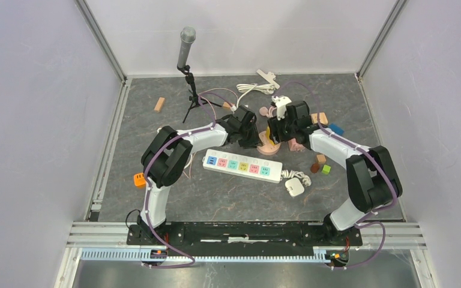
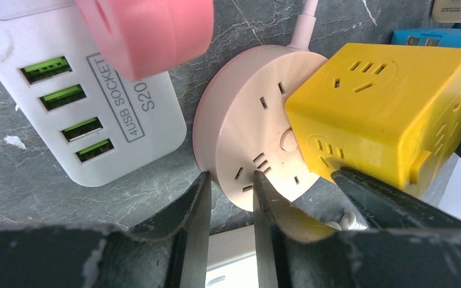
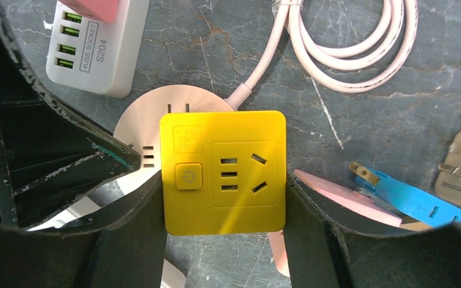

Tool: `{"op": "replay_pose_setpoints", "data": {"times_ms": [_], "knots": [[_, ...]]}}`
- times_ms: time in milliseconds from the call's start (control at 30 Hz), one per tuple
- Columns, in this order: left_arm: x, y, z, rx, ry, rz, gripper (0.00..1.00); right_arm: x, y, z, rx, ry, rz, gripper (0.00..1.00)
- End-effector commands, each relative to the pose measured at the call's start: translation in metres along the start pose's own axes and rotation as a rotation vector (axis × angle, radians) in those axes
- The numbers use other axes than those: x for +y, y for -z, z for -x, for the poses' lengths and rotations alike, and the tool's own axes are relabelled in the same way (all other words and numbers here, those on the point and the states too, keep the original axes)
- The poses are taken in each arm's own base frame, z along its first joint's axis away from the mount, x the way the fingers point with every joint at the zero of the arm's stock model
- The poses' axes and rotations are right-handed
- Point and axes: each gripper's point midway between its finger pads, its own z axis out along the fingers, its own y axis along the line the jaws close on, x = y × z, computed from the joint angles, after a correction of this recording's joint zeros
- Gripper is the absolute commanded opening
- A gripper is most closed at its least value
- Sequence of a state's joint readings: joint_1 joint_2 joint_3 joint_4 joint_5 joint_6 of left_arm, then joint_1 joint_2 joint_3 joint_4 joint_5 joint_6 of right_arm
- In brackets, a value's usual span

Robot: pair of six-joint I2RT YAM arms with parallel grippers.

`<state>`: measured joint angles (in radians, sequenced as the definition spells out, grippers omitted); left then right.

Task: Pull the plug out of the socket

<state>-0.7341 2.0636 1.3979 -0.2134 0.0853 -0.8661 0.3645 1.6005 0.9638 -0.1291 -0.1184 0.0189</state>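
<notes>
Two arms meet over the middle of the grey table (image 1: pixel 228 204), just beyond the long white power strip (image 1: pixel 242 165) with its coloured outlets, and split one job between them. The left gripper (image 2: pixel 233 180), jaws drawn narrow, pinches the rim of the round pink socket (image 2: pixel 246 132). This appears meant to pin the light disc to the table so it does not ride up with the pull. The right gripper (image 3: pixel 223 198) clamps the yellow cube plug (image 3: pixel 222 174) with a finger flat against each of two opposite side faces, a hold that suits a straight lift away from the socket. The plug sits at the centre of the table between the two grippers, over the side of the socket nearer the right arm. A white USB strip (image 2: pixel 90 114) lies just beside the socket, and the socket's pink cord (image 3: pixel 258 72) trails toward the far side. No metal pins show at the plug's edge over the pink face, but the plug looks tilted or partly raised. Whether the pins are clear of the slots cannot be told.
</notes>
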Motion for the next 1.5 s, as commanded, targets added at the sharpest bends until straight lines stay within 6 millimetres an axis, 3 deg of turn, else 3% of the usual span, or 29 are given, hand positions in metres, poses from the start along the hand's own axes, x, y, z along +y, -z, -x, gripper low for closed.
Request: {"op": "replay_pose_setpoints", "data": {"times_ms": [0, 100, 167, 367, 600, 700, 900, 1200, 1333, 1467], "knots": [[0.073, -0.023, -0.052, 0.147, 0.003, 0.231, 0.36, 0.068, 0.002, 0.038, -0.095, 0.14, 0.139, 0.0], [0.075, -0.024, -0.052, 0.149, 0.013, 0.232, 0.36, 0.063, 0.001, 0.035, -0.078, 0.174, 0.085, 0.0], [0.077, -0.024, -0.053, 0.152, 0.016, 0.235, 0.36, 0.061, 0.006, 0.044, -0.104, 0.175, 0.085, 0.0], [0.079, -0.026, -0.059, 0.178, 0.03, 0.232, 0.35, 0.068, 0.022, 0.074, -0.238, -0.042, 0.312, 0.0], [0.082, -0.027, -0.056, 0.183, 0.038, 0.234, 0.35, 0.068, 0.002, 0.042, -0.094, 0.163, 0.136, 0.0], [0.084, -0.027, -0.056, 0.186, 0.039, 0.243, 0.35, 0.061, 0.008, 0.049, -0.116, 0.166, 0.102, 0.0], [0.086, -0.026, -0.059, 0.201, 0.048, 0.247, 0.34, 0.058, 0.024, 0.079, -0.232, -0.012, 0.261, 0.0], [0.089, -0.027, -0.06, 0.211, 0.053, 0.252, 0.33, 0.061, 0.006, 0.051, -0.116, 0.165, 0.097, 0.0], [0.091, -0.026, -0.061, 0.215, 0.053, 0.256, 0.33, 0.049, 0.019, 0.07, -0.166, 0.16, 0.058, 0.0], [0.092, -0.026, -0.061, 0.216, 0.05, 0.258, 0.33, 0.042, 0.028, 0.086, -0.244, 0.004, 0.176, 0.0]]}}
